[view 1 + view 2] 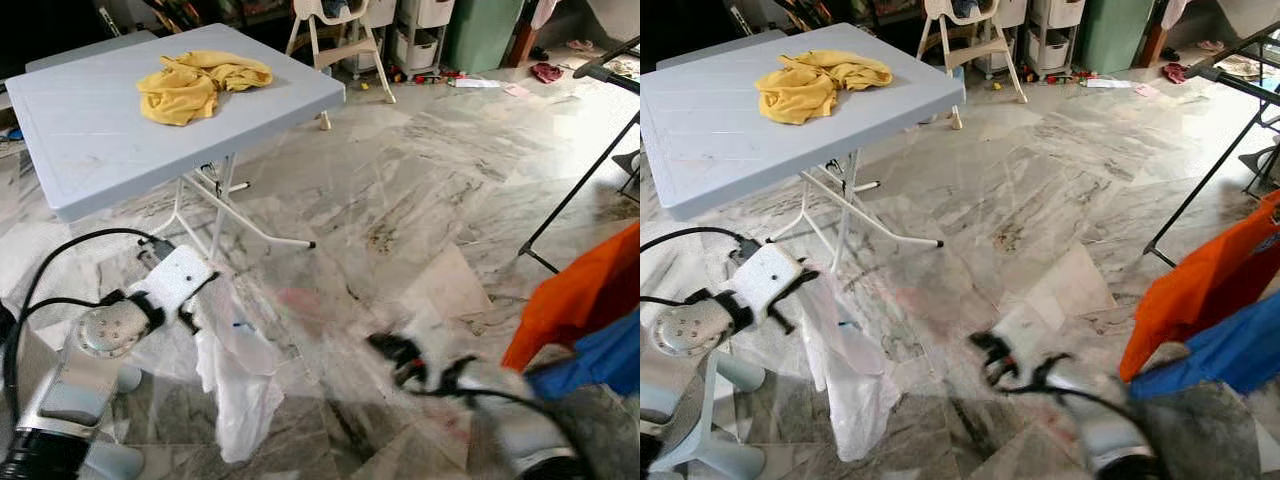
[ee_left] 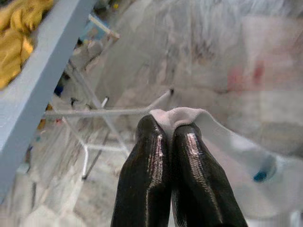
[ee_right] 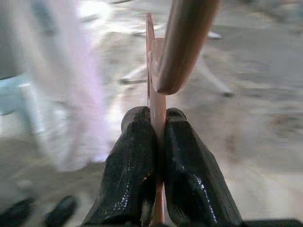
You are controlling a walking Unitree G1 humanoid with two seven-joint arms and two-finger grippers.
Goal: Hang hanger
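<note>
Black fingers of the right gripper (image 3: pixel 158 142) are clamping a pink hanger (image 3: pixel 163 61) above the marble floor (image 1: pixel 400 200) — left gripper (image 2: pixel 168 142) fingers are pinching a white garment (image 1: pixel 235 370) beside the tabletop (image 1: pixel 90 140).

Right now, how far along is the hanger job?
Early. Done: the left gripper is shut on the thin white garment, and the right gripper is shut on the pale pink plastic hanger. In hand: both are held low over the marble floor. Left: hanging it on the black drying rack.
</note>
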